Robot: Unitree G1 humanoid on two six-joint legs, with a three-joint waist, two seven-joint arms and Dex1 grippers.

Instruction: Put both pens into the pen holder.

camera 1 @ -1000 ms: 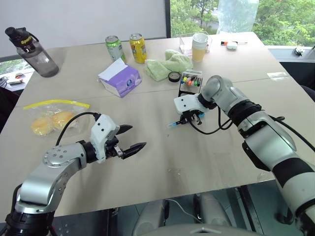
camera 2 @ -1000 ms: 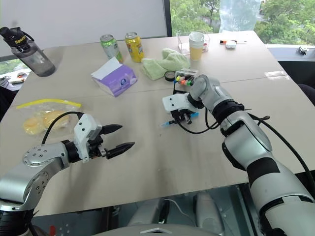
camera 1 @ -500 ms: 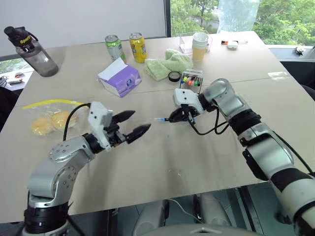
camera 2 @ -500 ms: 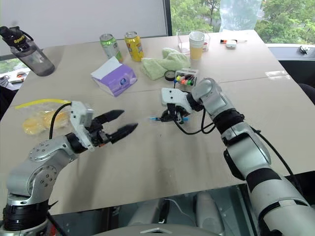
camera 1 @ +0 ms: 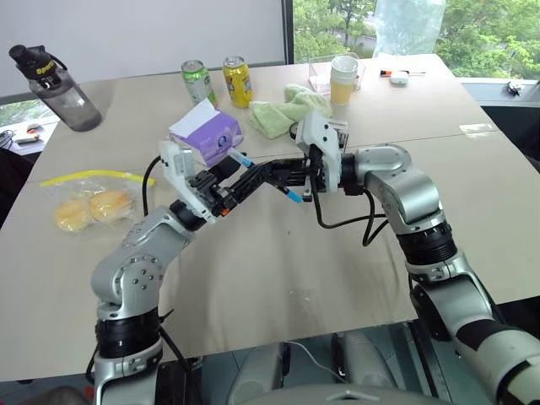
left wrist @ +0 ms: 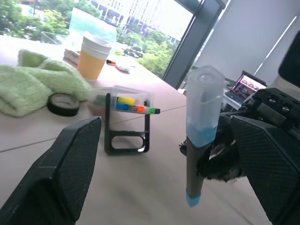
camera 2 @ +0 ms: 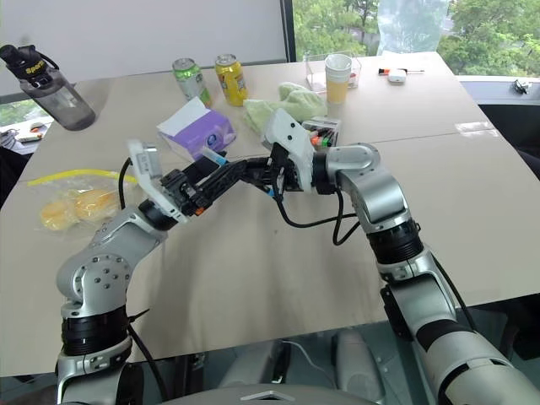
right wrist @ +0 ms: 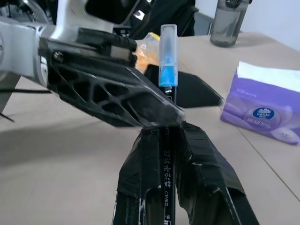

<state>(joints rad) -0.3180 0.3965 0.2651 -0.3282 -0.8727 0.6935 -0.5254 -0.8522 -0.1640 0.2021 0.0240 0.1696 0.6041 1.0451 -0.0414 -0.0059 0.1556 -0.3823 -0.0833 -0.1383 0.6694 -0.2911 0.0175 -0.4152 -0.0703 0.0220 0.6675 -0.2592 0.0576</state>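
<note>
Pen held up between the two grippers, midway over the table

The slim black-barrelled pen with a light blue cap and tip [right wrist: 167,93] is clamped in the closed right gripper [camera 1: 297,175], its long axis running from about 10 o'clock (capped end) down to 4 o'clock in the head views. The left gripper [camera 1: 253,175] is spread wide with one finger on either side of the barrel, not yet closed on it; a hand-over is judged to be the step in hand. The small black-framed clear pen holder with coloured marker caps [left wrist: 129,122] stands on the pale table [camera 1: 278,270] at roughly 1 o'clock from the pen, nearer the right arm (partly hidden behind it in the head views).
</note>
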